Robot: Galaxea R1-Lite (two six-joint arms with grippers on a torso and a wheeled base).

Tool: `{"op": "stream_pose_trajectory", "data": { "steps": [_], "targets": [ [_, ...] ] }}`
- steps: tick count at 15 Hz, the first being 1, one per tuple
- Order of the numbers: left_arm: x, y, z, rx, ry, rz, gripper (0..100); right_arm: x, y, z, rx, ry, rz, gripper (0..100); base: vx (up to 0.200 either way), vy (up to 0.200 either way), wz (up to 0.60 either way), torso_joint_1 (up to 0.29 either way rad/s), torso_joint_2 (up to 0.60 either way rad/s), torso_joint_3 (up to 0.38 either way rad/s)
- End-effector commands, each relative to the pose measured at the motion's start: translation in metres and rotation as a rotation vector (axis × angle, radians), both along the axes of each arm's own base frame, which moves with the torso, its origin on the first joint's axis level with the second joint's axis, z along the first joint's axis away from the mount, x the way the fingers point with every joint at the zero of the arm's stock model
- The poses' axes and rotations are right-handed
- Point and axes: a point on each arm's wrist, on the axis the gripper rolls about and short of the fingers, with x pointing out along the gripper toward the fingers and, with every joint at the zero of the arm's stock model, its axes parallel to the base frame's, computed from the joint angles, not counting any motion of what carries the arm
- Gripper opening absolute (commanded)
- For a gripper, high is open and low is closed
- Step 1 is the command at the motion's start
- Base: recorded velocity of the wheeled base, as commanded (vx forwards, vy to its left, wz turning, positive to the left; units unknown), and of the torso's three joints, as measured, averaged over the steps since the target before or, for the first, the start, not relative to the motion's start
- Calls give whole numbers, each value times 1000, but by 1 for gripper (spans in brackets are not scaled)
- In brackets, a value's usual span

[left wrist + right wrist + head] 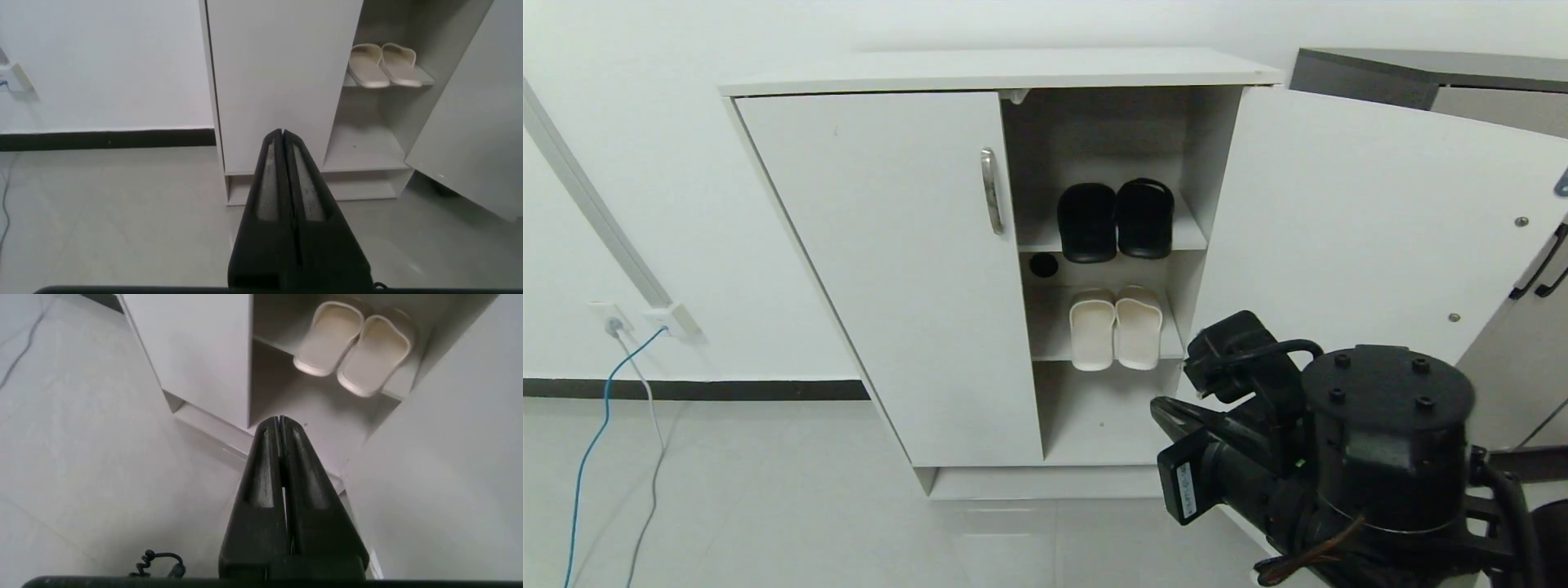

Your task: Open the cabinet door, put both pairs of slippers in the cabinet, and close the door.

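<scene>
The white cabinet point(882, 269) has its left door closed and its right door point(1380, 220) swung wide open. A black pair of slippers point(1115, 219) sits on the upper shelf, and a white pair of slippers point(1115, 327) on the shelf below it; the white pair point(351, 345) lies ahead of my right gripper. My right gripper point(282, 419) is shut and empty, low in front of the open bottom compartment. My left gripper point(282, 132) is shut and empty, above the floor and facing the closed left door point(278, 73).
A metal handle point(990, 192) runs along the closed door's inner edge. A wall socket point(613, 320) with a blue cable point(592, 441) trailing over the floor is at the left. A grey cabinet point(1503, 90) stands behind the open door. Tiled floor point(768, 506) lies open in front.
</scene>
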Motion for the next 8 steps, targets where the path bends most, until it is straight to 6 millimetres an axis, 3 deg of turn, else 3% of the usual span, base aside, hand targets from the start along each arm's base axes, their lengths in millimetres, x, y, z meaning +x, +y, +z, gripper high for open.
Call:
{"op": "stream_pose_trajectory", "data": {
  "steps": [1, 8],
  "targets": [
    [0, 0, 0, 0, -2, 1, 0, 0, 0, 0, 2, -2, 0, 0, 0, 0, 0, 22, -349, -369],
    [0, 0, 0, 0, -2, 1, 0, 0, 0, 0, 1, -1, -2, 0, 0, 0, 0, 81, -497, -359]
  ]
}}
